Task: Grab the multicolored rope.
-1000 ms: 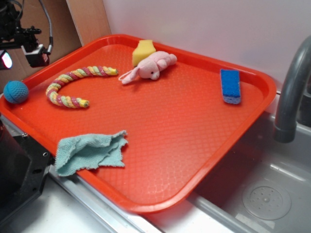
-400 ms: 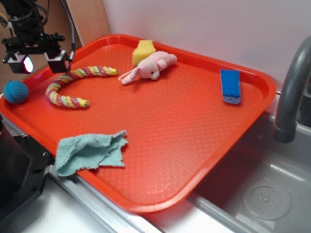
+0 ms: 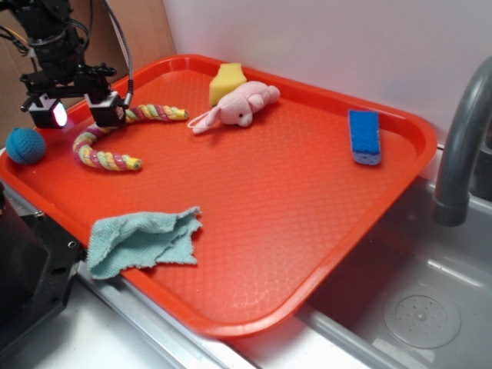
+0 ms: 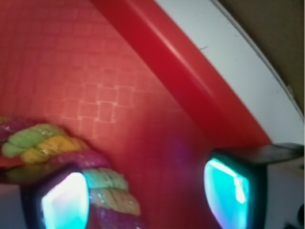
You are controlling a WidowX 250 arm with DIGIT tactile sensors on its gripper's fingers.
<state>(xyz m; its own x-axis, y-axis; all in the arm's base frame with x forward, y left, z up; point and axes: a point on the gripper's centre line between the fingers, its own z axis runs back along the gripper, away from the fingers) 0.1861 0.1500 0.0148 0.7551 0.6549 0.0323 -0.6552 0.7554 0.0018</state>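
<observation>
A large orange-red plastic tray point(image 3: 307, 231) with a fine grid pattern carries all the things. The thick twisted rope in pink, yellow and green strands point(image 3: 108, 146) lies curved like a C near the tray's left corner, with one end pointing to the far edge and the other end toward the middle of the tray.

The black pincer point(image 3: 77, 114) of the robot arm hangs over the upper bend of this rope. Its two fingers are spread apart; one finger point(image 3: 108, 114) stands in front of the rope and the other is at the outer side, near the tray's left rim. In the wrist view the two fingertips glow turquoise, and the rope point(image 4: 71, 157) lies beside and partly behind the left fingertip point(image 4: 64, 202), and reaches into the left part of the gap between them, while bare tray floor fills the rest. I cannot tell if the finger touches the rope.

A blue crocheted ball point(image 3: 24, 145) rests at the left rim of the tray. A pink plush bunny point(image 3: 238, 105) lies near the far edge, touching a yellow sponge wedge point(image 3: 226, 81) behind it. A blue rectangular sponge point(image 3: 364, 136) lies close to the right corner. A crumpled light teal cloth point(image 3: 138, 242) sits at the near edge. A grey tap point(image 3: 461, 146) stands right of the tray, over a steel sink point(image 3: 415, 307).
</observation>
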